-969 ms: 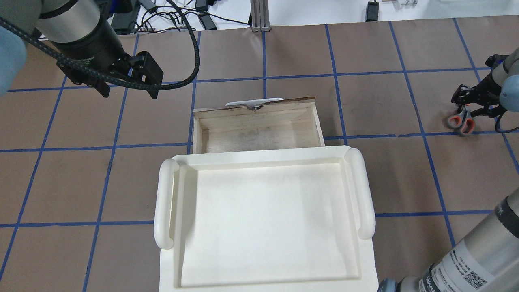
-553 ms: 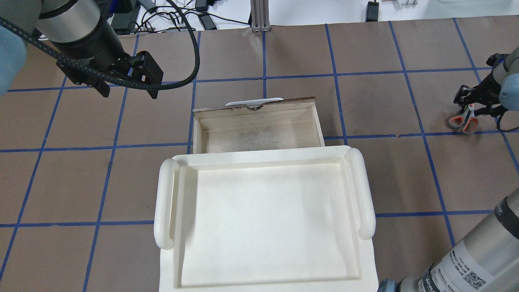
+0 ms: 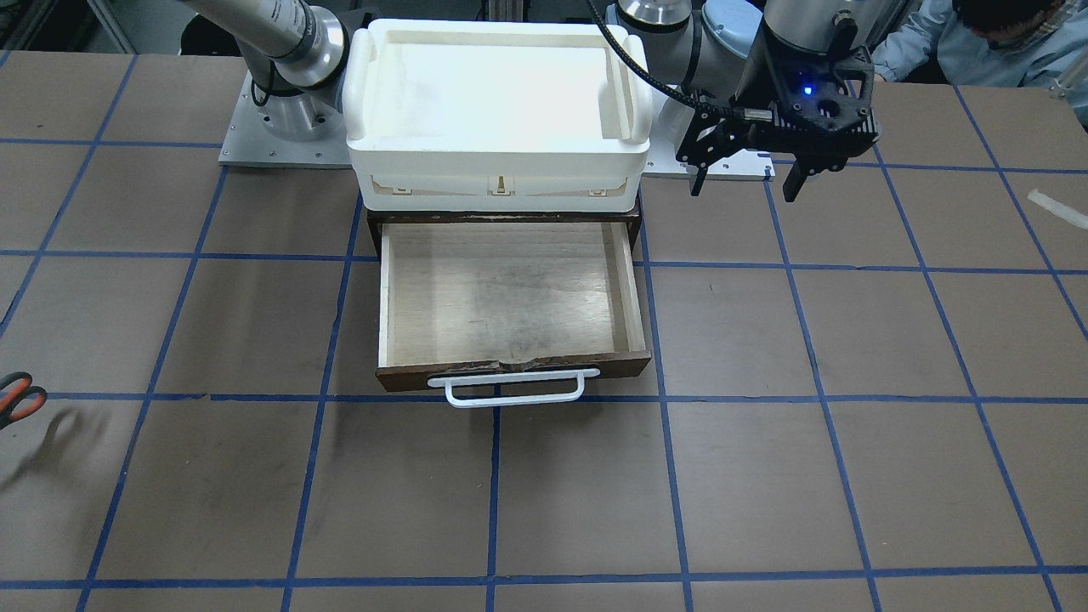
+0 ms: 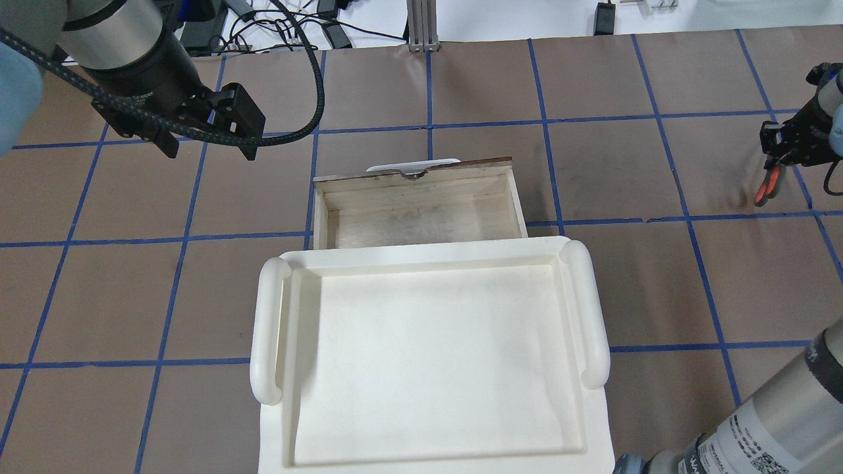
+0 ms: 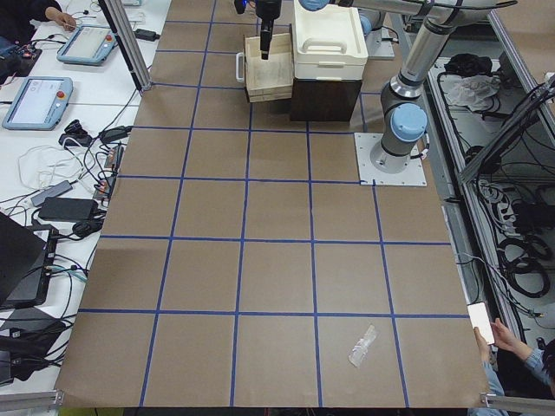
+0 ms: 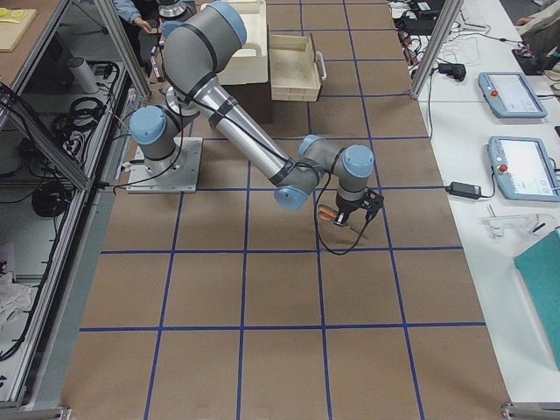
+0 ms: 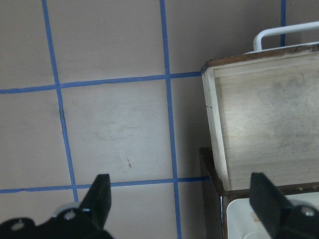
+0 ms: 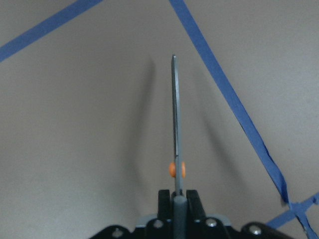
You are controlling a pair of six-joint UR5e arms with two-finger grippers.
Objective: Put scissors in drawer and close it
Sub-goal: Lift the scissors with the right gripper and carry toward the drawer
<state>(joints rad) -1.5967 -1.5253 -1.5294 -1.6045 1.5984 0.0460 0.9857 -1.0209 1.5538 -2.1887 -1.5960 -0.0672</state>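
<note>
Seen from overhead, the scissors (image 4: 767,187) are clamped in the right end effector (image 4: 787,153) at the drawer's (image 4: 415,214) 3 o'clock, the left end effector (image 4: 209,141) spread apart at 10 o'clock.

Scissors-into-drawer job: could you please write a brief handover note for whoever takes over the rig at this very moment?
Right pincer: shut on the scissors near the pivot, seemingly lifted off the table, well off to one side of the drawer.
Left pincer: open, empty, hovering beside the drawer.
The drawer is pulled open and empty.
Done: scissors grasped.
Left: carry them over, release them in the drawer, push it closed.
</note>
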